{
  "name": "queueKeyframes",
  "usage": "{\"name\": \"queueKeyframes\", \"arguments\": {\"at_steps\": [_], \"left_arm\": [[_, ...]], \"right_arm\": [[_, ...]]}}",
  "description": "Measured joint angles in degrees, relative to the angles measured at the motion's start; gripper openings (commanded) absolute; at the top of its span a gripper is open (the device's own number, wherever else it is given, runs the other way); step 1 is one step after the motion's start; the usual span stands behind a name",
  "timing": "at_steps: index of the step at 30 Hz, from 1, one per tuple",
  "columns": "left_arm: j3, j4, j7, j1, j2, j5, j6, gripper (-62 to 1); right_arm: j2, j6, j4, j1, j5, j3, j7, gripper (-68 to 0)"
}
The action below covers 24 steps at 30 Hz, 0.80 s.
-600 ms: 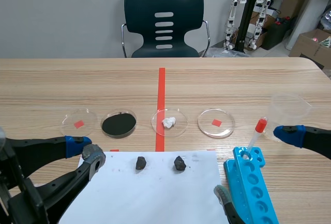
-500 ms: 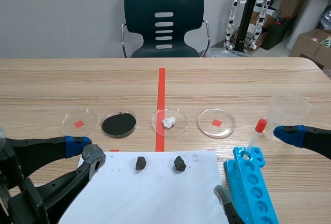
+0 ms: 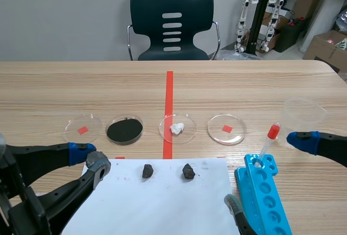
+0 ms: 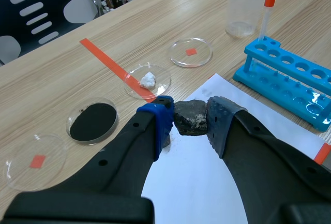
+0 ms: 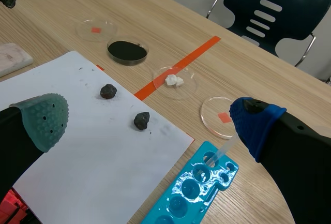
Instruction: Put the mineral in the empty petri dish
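my left fingers (image 4: 159, 120) were closed, holding the mineral; right fingers (image 5: 256, 125) wide apart. risks: lumpy rock could squirt out of my grip, & w/ 2 empty dishes (image 3: 226, 129) i might've picked the wrong one.

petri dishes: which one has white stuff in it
The third dish from the left in the scene view, on the red tape line, holds a white lump. Its left neighbour holds black powder; the outer two are empty.
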Motion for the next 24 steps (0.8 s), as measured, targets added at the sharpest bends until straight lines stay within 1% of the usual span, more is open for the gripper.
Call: {"name": "queueKeyframes", "arguments": {"at_steps": [21,23,24], "left_arm": [[0.00,0.00,0.04,-0.02,0.00,-0.02,0.00,-49.6],[0.00,0.00,1.40,-0.24,0.00,-0.33,0.00,-49.6],[0.02,0.00,3.41,-0.61,0.15,-0.46,-0.02,-49.6]], "right_arm": [[0.00,0.00,0.00,0.00,0.00,0.00,0.00,0.4],[0.00,0.00,0.00,0.00,0.00,0.00,0.00,0.4],[0.00,0.00,0.00,0.00,0.00,0.00,0.00,0.4]]}}
